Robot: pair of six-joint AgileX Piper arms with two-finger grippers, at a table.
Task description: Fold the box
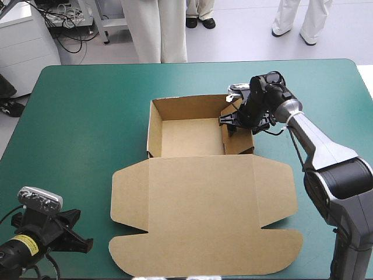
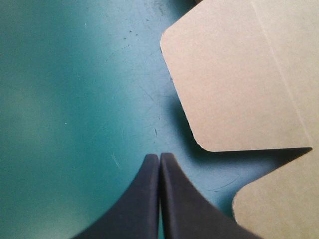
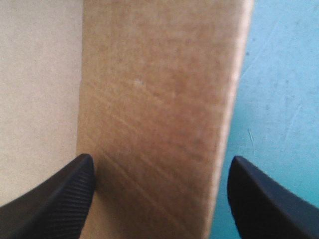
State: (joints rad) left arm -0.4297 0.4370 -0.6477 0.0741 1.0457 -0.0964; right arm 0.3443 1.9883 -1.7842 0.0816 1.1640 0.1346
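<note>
The brown box (image 1: 198,192) lies mid-table as an open tray with its lid flat toward the near edge. The tray (image 1: 189,137) has its walls raised. My right gripper (image 1: 234,121) is open and straddles the tray's right wall (image 3: 159,89). One finger (image 3: 75,194) is over the tray floor and the other over the teal-green cover (image 3: 284,74). My left gripper (image 1: 84,242) sits low near the table's front left corner, shut and empty. In the left wrist view the left gripper (image 2: 159,158) points past the lid's rounded side flap (image 2: 234,79), not touching it.
The teal-green cover (image 1: 76,116) stretches wide to the left of the box. The lid's front flap (image 1: 204,256) reaches almost to the table's near edge. A narrower strip of cover (image 1: 332,87) runs along the right side behind my right arm.
</note>
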